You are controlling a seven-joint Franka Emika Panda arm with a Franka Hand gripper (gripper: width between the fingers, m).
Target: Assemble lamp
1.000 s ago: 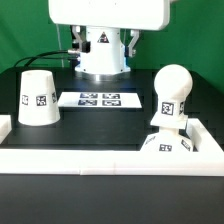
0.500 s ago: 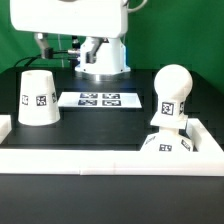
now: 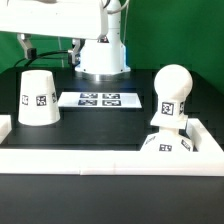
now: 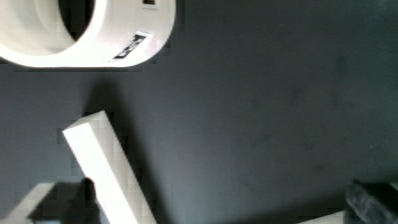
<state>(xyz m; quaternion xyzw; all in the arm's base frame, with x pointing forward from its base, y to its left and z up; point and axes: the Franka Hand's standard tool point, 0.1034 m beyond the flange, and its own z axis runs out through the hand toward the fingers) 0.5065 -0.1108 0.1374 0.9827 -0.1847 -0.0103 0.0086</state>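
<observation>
- The shade (image 3: pixel 39 97) is a smooth white tapered cup, standing mouth-down on the matte black table (image 3: pixel 100 125) at the exterior view's left, with a black-and-white tag on its side.
- The bulb (image 3: pixel 171 95) is a glossy white ball on a tagged neck. It stands upright on the base (image 3: pixel 167 146) at the exterior view's right, against the raised white wall (image 3: pixel 100 159) along the front.
- The marker board (image 3: pixel 99 99) lies flat between shade and bulb.
- In the wrist view a white ring (image 4: pixel 89 35) and a white bar (image 4: pixel 111 165) show over dark, grainy tabletop.
- The arm (image 3: pixel 60 20) has swung toward the exterior view's left since half a second ago; the lamp parts have not moved.
- Its pincer is in sight at the exterior view's upper left, wide open.
</observation>
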